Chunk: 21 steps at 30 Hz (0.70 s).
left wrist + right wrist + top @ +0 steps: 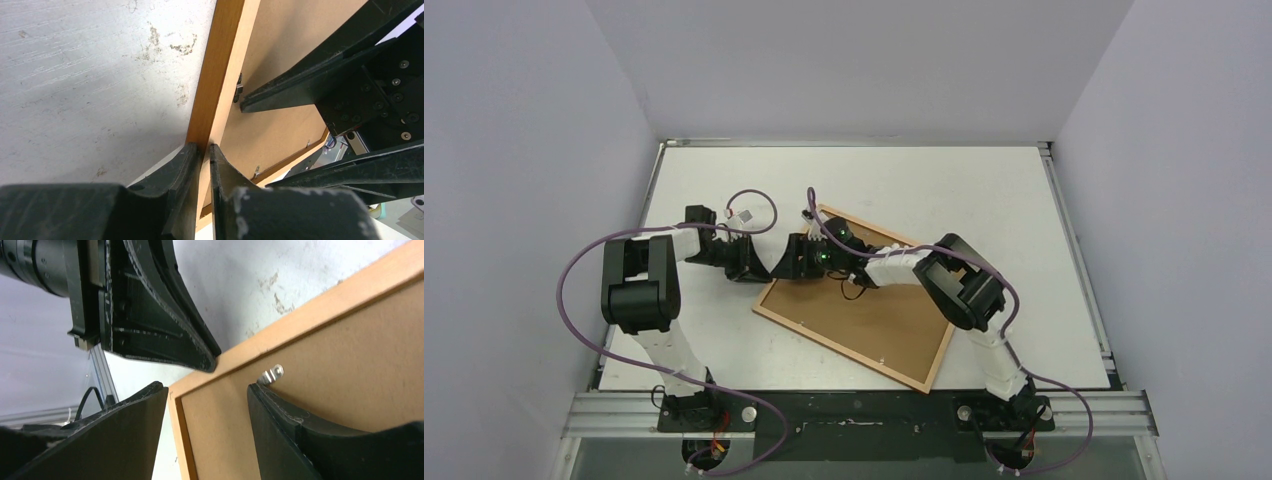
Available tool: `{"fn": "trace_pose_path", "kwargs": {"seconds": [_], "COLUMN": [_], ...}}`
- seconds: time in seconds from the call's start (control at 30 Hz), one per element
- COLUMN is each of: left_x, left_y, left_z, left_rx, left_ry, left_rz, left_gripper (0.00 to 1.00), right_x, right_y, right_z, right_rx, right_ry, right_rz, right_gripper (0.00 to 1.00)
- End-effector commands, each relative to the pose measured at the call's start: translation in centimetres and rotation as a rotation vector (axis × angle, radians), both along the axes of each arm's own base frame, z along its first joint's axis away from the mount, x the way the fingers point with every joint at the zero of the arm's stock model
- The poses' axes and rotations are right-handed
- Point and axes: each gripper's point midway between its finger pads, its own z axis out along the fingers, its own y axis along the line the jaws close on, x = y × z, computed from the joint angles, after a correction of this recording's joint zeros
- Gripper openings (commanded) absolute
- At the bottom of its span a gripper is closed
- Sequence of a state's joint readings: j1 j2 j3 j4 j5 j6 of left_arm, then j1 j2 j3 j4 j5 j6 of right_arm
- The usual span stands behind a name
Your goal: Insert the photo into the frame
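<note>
One frame (pixel 219 75) edge inside left tool (pixel 206 147) (right tool (pixel 206 390) over corner)

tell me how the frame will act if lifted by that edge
Probably stiff: the frame is straight wood around a flat backing. Pinched only at its narrow edge by the left gripper, it may pivot or slip. Small tabs seem to hold the backing, so tilting could loosen it.

Nothing can be read in any view: no text, label, brand mark, number or sign shows legibly on the frame (pixel 220 75) or on the table (pixel 924 190).
</note>
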<state>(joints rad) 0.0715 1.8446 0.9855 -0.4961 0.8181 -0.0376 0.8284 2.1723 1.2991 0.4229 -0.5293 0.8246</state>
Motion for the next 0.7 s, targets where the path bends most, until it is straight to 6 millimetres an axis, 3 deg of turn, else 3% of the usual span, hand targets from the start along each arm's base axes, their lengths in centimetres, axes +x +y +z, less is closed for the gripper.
{"fn": "trace_pose_path", "kwargs": {"seconds": [0.0,0.2,0.43,0.67], "left_x": [-0.4,-0.4,-0.3,-0.3], "left_y": [-0.4,-0.4,-0.4,-0.5], "left_z": [-0.5,-0.5,-0.6,-0.5], "left_rx": [-0.009,-0.009,-0.012,-0.013], "left_ry": [-0.002,0.001,0.006,0.004], "left_rz": [-0.024,-0.021,-0.019,-0.019], "left_gripper": [0.11,0.11,0.11,0.11], "right_x": [0.5,1.2,0.9,0.0], "right_y": [-0.8,-2.4,-1.3,-0.6], "right_z": [6.0,4.3,1.8,0.8], "right_rx": [0.106,0.086,0.067,0.056], "right_ry": [-0.106,-0.073,-0.031,-0.014], "right_rz": [0.004,-0.035,-0.02,-0.013], "right_gripper": [0.61,0.6,0.6,0.6]}}
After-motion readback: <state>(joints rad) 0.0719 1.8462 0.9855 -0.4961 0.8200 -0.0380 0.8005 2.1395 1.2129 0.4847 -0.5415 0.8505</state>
